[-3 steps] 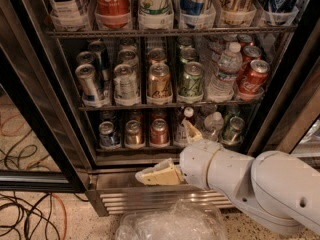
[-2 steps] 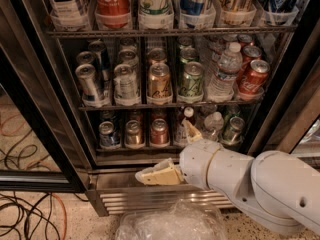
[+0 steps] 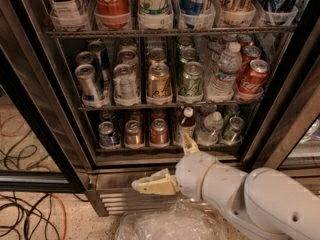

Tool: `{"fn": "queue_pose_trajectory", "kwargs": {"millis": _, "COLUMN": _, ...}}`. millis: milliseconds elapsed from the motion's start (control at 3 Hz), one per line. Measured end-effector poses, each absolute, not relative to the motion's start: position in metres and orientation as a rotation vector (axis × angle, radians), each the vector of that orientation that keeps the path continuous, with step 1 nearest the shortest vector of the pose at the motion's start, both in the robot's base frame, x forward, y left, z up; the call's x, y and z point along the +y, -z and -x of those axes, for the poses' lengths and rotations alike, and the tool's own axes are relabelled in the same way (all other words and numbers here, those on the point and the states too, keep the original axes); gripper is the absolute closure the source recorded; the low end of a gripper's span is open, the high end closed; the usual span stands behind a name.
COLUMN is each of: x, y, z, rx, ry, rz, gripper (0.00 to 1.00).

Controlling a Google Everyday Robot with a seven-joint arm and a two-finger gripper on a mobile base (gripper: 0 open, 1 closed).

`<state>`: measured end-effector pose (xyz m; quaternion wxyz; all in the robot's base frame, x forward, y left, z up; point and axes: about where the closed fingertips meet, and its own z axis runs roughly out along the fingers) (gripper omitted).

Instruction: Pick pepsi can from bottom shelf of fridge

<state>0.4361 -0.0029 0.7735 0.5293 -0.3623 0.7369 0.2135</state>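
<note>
1. The gripper (image 3: 161, 160) hangs in front of the fridge's (image 3: 55, 101) ribbed steel base, below the level of the bottom shelf (image 3: 150, 148). Its two cream fingers (image 3: 152, 183) are spread wide, one reaching left and the other upward, with nothing between them.
2. The pepsi can (image 3: 106, 134) stands upright in the leftmost lane of the bottom shelf, up and to the left of the gripper and well apart from it. Only its silver top and the upper part of its blue side show.
3. Just beside it to the right is a bronze-gold can (image 3: 133, 133), then a red can (image 3: 159, 132). A clear lane divider seems to run between the lanes, though it is hard to make out.
4. The can is probably light to moderate in weight if full. Its wall is rigid enough for a firm pinch but thin enough to dent under too much squeeze.
5. The painted aluminium is smooth, and a chilled can may be damp, so a slip looks like the chief risk.
6. The best hold is likely across the mid-body, fingers either side, entering from the front. Headroom on this tier is low, so a grasp from above looks awkward.
7. The narrow gap to the bronze-gold can leaves little room for the right-hand finger.
</note>
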Motion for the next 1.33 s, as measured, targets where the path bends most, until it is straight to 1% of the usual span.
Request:
{"fn": "queue_pose_trajectory", "kwargs": {"millis": 667, "x": 0.009, "y": -0.744, "z": -0.429, "rx": 1.692, "ry": -0.499, "rz": 0.806, "gripper": 0.00}}
{"fn": "queue_pose_trajectory", "kwargs": {"millis": 1000, "x": 0.029, "y": -0.715, "z": -0.430, "rx": 1.652, "ry": -0.508, "rz": 0.770, "gripper": 0.00}}
{"fn": "queue_pose_trajectory", "kwargs": {"millis": 1333, "x": 0.029, "y": -0.715, "z": -0.430, "rx": 1.652, "ry": -0.508, "rz": 0.770, "gripper": 0.00}}
